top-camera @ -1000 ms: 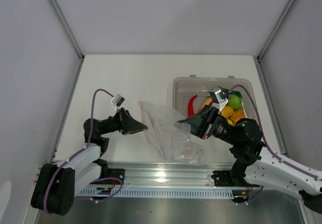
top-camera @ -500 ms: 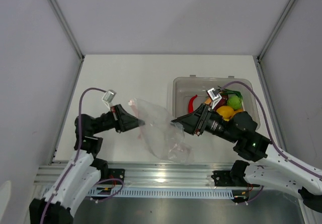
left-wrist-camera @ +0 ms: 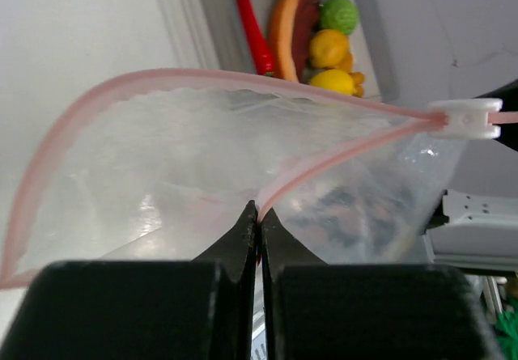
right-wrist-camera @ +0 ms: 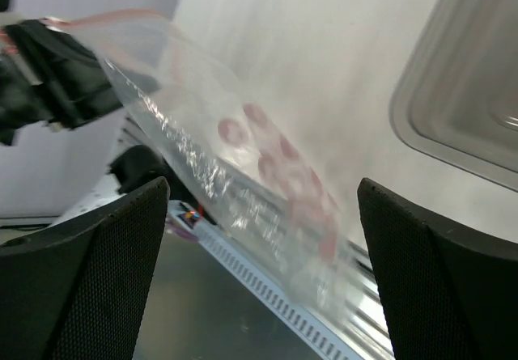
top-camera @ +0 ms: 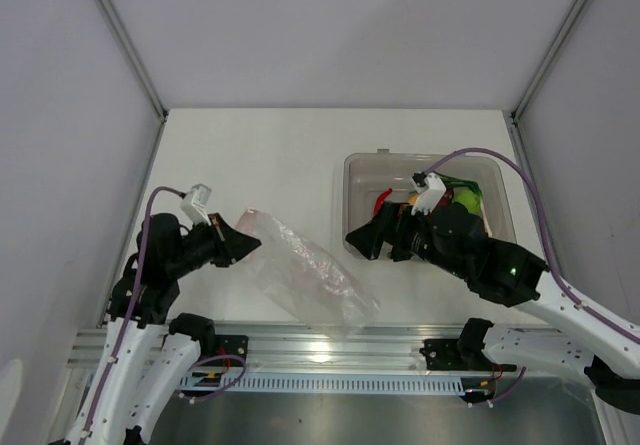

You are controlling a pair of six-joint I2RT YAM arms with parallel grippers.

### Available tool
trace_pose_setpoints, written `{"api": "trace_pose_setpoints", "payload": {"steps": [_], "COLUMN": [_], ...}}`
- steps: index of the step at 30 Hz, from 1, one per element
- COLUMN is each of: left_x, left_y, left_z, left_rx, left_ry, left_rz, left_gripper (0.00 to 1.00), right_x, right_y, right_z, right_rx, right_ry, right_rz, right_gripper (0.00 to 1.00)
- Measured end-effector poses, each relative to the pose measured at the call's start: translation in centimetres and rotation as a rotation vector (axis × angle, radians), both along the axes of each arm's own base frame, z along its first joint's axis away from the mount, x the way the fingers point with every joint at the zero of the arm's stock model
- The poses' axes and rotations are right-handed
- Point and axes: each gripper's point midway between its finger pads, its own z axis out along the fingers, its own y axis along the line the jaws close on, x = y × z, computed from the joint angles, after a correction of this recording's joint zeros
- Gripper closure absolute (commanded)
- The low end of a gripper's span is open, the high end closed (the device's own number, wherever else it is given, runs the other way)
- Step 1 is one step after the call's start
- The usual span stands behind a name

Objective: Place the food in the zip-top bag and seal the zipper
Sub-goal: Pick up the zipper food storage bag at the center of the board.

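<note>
zip-top bag (top-camera: 305,275) fills the gap between left tool (top-camera: 252,245) and right tool (top-camera: 357,242); open table (top-camera: 290,155) behind.

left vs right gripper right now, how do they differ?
Left gripper is shut, pinching the pinkish-red zipper strip of the clear crinkly zip-top bag; right gripper stands wide open, holding nothing. Left gripper sits at the bag's mouth; right gripper is by the grey translucent bin's near left corner. Both are black, two-fingered, pointing toward the bag.
</note>
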Motion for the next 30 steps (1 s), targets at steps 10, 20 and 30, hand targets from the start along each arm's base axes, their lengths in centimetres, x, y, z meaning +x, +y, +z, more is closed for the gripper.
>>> {"api": "trace_pose_setpoints", "payload": {"steps": [10, 20, 30], "left_x": [-1.5, -2.5, -2.7], "left_y": [4.5, 6.1, 5.4], "left_z": [2.7, 1.7, -0.3], "left_rx": [0.116, 0.033, -0.038], "left_ry": [-0.061, 0.080, 0.227], "left_rz": [0.231, 0.414, 0.447], "left_gripper": [1.00, 1.00, 0.99], "right_x": [0.8, -2.3, -5.2], "right_y": [-0.8, 9.8, 19.8], "right_z": [-1.8, -2.9, -4.7], "right_rx": [-0.142, -0.113, -0.248], "right_ry": [-0.018, -0.077, -0.272], "right_rz": [-0.034, 0.210, 0.381], "right_gripper": [0.15, 0.38, 0.26]}}
